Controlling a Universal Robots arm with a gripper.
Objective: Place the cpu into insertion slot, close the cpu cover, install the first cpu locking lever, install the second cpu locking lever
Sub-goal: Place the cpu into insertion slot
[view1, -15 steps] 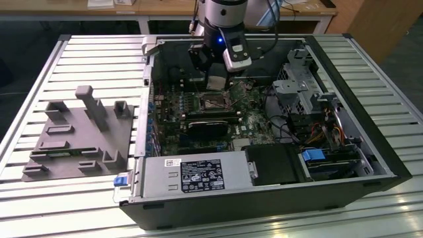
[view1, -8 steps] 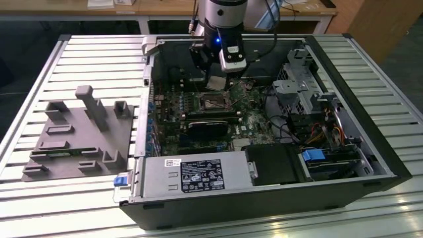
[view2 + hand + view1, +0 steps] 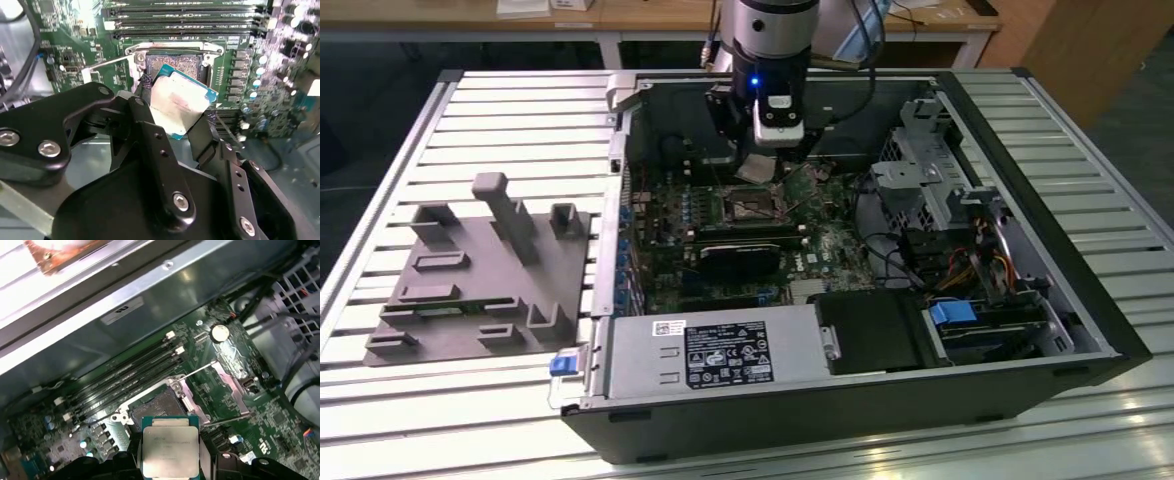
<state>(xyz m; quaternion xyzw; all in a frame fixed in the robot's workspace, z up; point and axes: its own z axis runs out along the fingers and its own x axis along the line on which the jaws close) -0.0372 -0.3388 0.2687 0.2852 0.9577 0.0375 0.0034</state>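
- The claw (image 3: 176, 106) is clamped on the cpu (image 3: 170, 446), one finger on each of two opposite edges. The chip hangs in the air with its metal top showing in both wrist views.
- The insertion slot (image 3: 154, 411) lies beneath the claw, a little ahead of its tips. Chip and slot are near each other but apart.
- To my eye the chip's edges sit turned against the slot's grey rim. A good seating would need them squared up and the chip level, so that it drops flat and is not pushed.
- The grip is narrow and on the edges only, so I'd reckon any sideways scrape on the rim could twist the chip in the fingers.
- The cpu cover (image 3: 231, 382) is swung open to one side of the slot, clear of the claw. A thin wire lever (image 3: 196, 370) is also raised off the slot, so nothing bars the way down.
- The slot holds nothing; its dark middle is bare.
- The computer case (image 3: 1081, 300) lies open on the slatted bench (image 3: 520, 100) with the claw reaching inside. It holds the green board, a black heatsink block (image 3: 736, 258) below the slot, a grey power supply (image 3: 720, 350) and a cluster of cables.
- A grey fixture tray (image 3: 480, 280) sits on the bench well away from the claw, outside the case.
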